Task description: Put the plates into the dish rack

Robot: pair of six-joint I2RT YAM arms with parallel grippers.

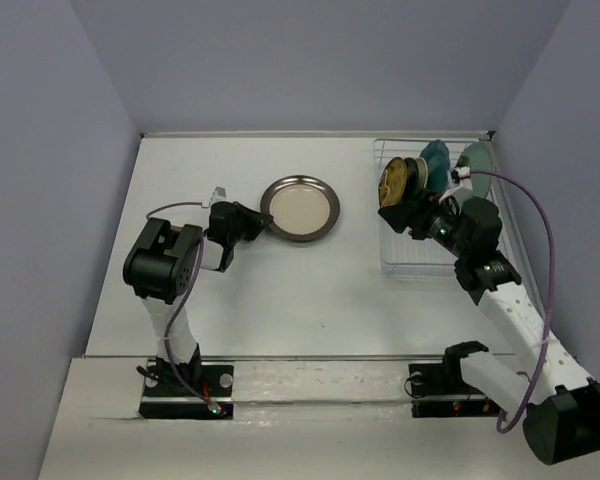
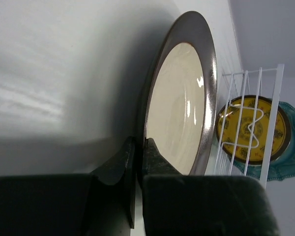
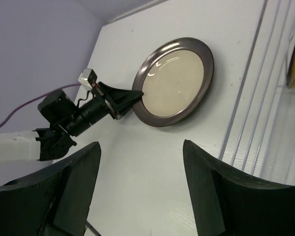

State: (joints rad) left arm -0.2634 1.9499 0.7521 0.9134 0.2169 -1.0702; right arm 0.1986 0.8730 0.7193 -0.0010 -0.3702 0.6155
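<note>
Cream plate, silver-rimmed, lies flat on the table left of the rack — left gripper clamped on its rim, a pinch only the left wrist view shows clearly. Right gripper's fingers stand apart.

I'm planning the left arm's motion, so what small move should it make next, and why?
Probably lift the left gripper slightly, raising the silver-rimmed cream plate off the table. Its jaws look closed on the rim, the plate lies flat, and the dish rack stands off to the right.
</note>
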